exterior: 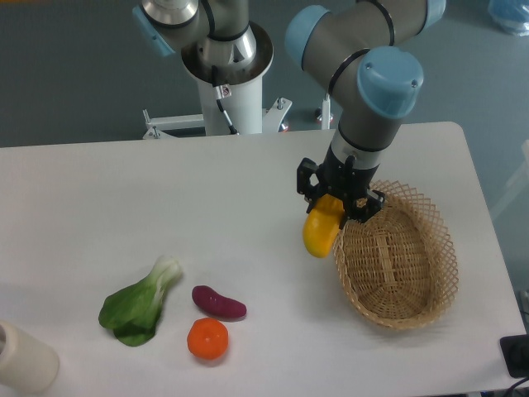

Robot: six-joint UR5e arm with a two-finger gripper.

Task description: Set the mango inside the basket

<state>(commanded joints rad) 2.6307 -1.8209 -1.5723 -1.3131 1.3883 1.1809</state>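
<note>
The yellow mango (pixel 321 231) hangs above the table, held at its top by my gripper (pixel 337 205), which is shut on it. It sits just left of the near-left rim of the oval wicker basket (pixel 413 310), which lies at the right of the table with nothing inside. The mango's lower end overlaps the basket's left rim in this view. My fingertips are partly hidden behind the fruit.
A green bok choy (pixel 136 302), a purple oblong vegetable (pixel 218 303) and a round orange fruit (pixel 207 339) lie at the front left. A white cylinder (pixel 23 360) stands at the front-left corner. The arm's base (pixel 227 74) rises behind the table.
</note>
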